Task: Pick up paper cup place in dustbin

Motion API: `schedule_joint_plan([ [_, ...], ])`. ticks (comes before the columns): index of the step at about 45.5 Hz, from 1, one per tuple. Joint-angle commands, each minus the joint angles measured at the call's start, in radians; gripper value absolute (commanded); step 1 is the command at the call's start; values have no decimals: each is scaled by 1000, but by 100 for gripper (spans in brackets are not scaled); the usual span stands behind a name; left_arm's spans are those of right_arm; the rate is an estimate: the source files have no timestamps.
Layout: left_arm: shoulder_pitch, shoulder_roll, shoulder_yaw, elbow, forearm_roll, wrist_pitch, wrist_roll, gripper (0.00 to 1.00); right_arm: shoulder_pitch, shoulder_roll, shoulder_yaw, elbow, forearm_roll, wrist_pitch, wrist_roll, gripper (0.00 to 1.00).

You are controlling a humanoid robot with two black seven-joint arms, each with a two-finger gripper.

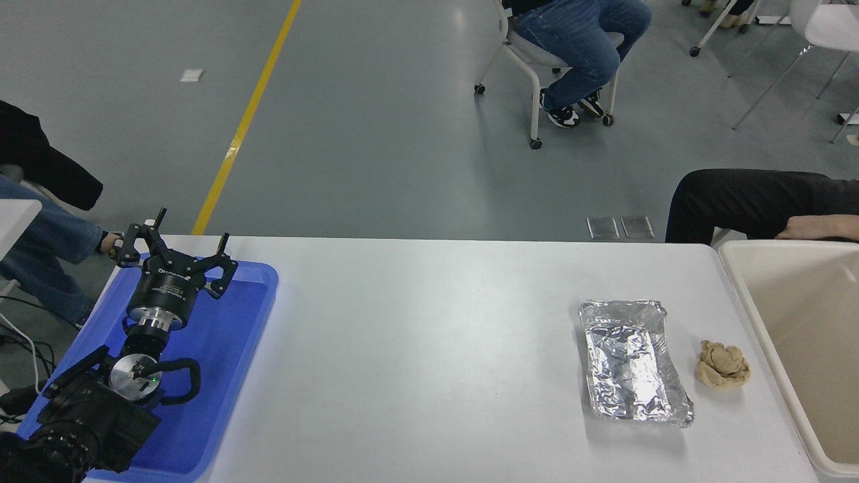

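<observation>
Over the blue tray [235, 322], left claw [176, 245] hangs open, pointing away.

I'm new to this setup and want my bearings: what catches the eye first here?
The crumpled silver foil tray gleams right of centre on the white table, with a crumpled tan paper ball just right of it. At lower left, the left black gripper hangs open over a flat blue plastic tray. A large cream plastic dustbin fills the right edge.
</observation>
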Motion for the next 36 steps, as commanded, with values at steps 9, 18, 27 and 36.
schedule_joint_plan([
  [9,0,1,-1,-2,0,0,0,100,-579,64,397,-264,-13,-286,0,0],
  [18,0,1,1,1,0,0,0,100,-795,159,499,-367,28,-456,0,0],
  [27,0,1,1,-2,0,0,0,100,-966,256,599,-493,139,-524,-2,0],
  [36,2,2,1,-2,0,0,0,100,-1098,401,703,-769,248,-524,2,0],
])
